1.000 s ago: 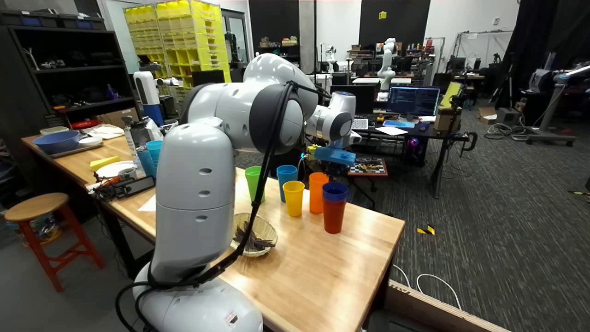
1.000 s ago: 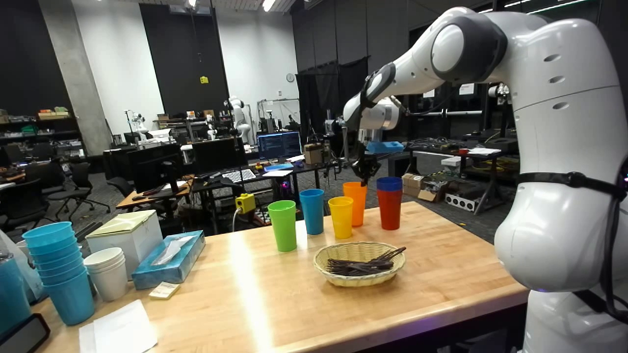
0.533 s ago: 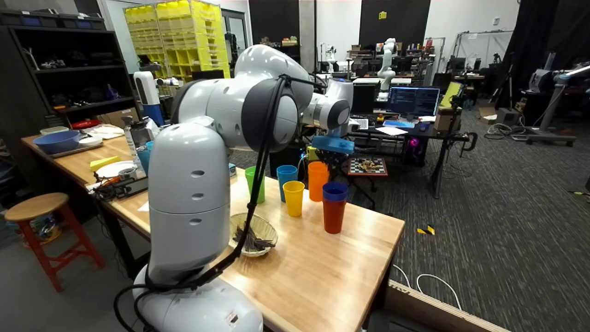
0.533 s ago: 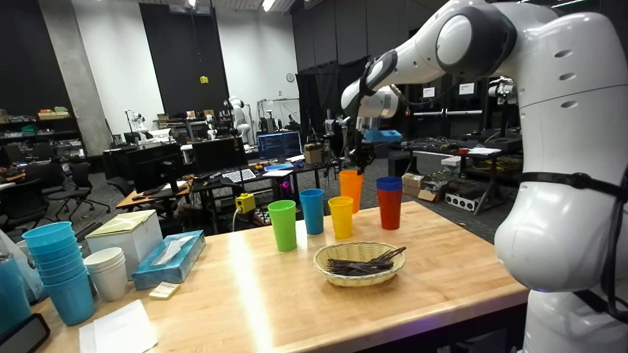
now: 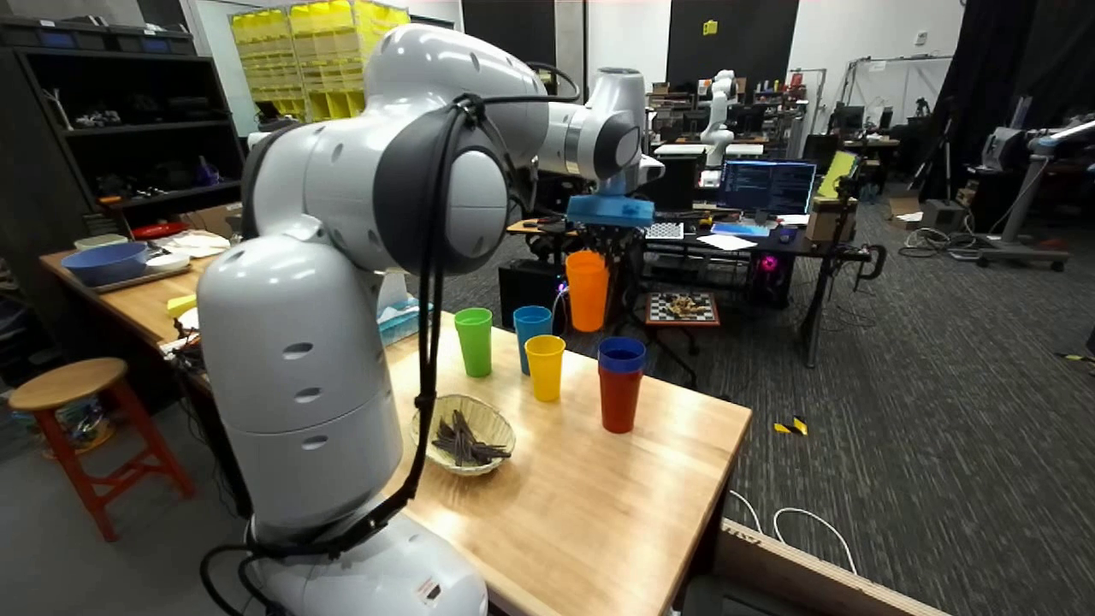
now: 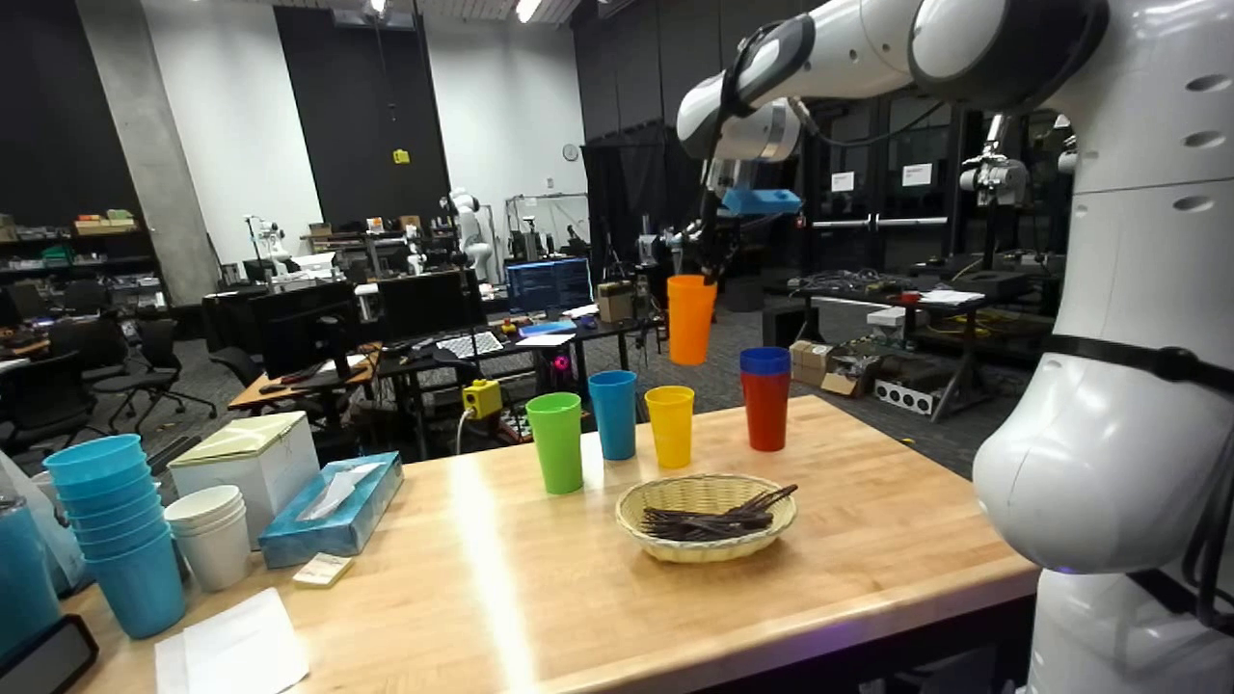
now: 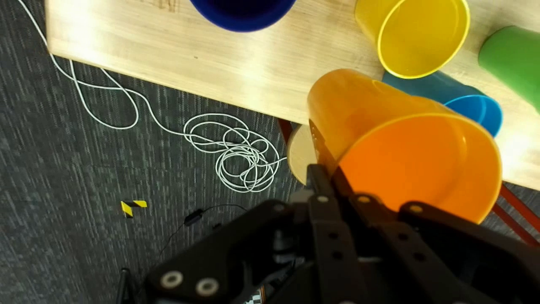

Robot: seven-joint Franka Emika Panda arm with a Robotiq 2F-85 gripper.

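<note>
My gripper (image 7: 330,179) is shut on the wall of an orange cup (image 7: 413,164), one finger inside the rim and one outside. In both exterior views the orange cup (image 6: 690,320) hangs upright or nearly so, above the table's far edge. Below it stand a yellow cup (image 6: 671,429), a blue cup (image 6: 615,414) and a green cup (image 6: 556,443). A red cup (image 5: 619,402) with a dark blue cup (image 5: 622,351) nested in it stands nearer the table's end. The wrist view shows the yellow cup (image 7: 422,38) and blue cup (image 7: 476,107) beyond the orange one.
A wicker basket (image 6: 641,503) of dark brown sticks or utensils sits nearer the arm's base. At the table's other end are a tissue box (image 6: 333,511), stacked white cups (image 6: 214,545) and stacked light-blue cups (image 6: 135,578). Coiled white cable (image 7: 247,156) lies on the floor.
The orange cup has risen off the table with my gripper, well above the other cups. The arm has lifted and drawn back slightly. The other cups and the basket have stayed put.
</note>
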